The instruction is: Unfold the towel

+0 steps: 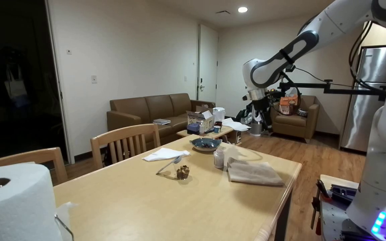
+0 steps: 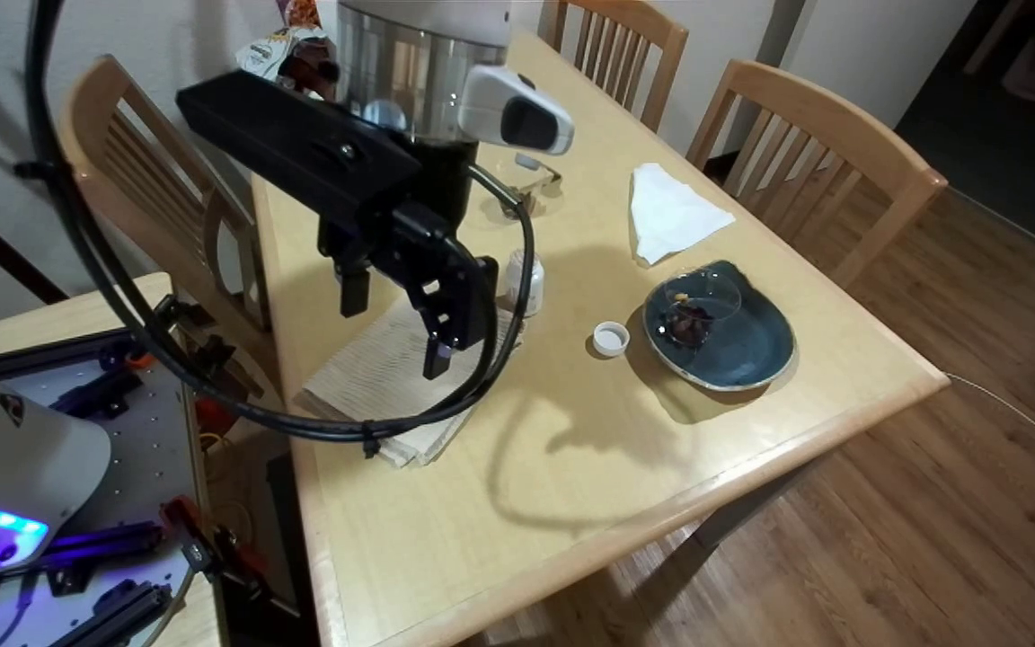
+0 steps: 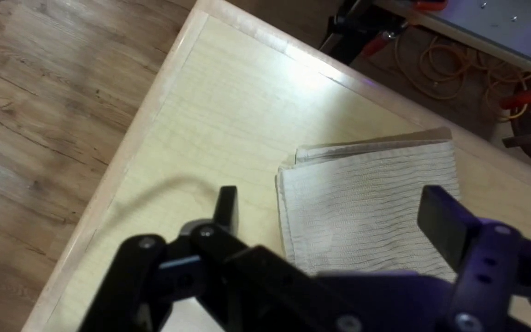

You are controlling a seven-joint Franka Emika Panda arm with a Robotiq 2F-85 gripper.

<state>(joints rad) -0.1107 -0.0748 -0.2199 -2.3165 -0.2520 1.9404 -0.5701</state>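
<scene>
Robot gripper [image 2: 395, 331], jaws wide, above a folded towel [image 3: 362, 203]

A light beige towel with fine ribbed lines lies folded in layers on a pale wooden table [image 3: 228, 115]. Read the wrist view as a clock face: the towel is at 4 o'clock, near the table's edge, and a lower layer peeks out along its 12 o'clock side.

The gripper's jaws stand wide apart. In the same view, one black finger [image 3: 226, 207] appears at the towel's 9 o'clock, over bare tabletop; the facing finger overlaps the towel at its 3 o'clock side. In an exterior view, the white robot arm [image 1: 335, 23] is at 2 o'clock, and the gripper hangs in the air, apart from the towel.

In an exterior view, with the towel as the clock's centre, a small white cap [image 2: 610, 339] sits at 3 o'clock. Farther out on that line is a blue bowl [image 2: 756, 337] with dark pieces [image 2: 688, 323] in it; a white napkin [image 2: 675, 216] lies at 2 o'clock, well apart. In an exterior view, again counting from the towel, a white bottle [image 1: 218, 160] stands upright just beside it at 10 o'clock, and a large paper roll [image 1: 18, 207] stands well apart at 9 o'clock. Whether the bottle touches the towel is hard to tell.
</scene>
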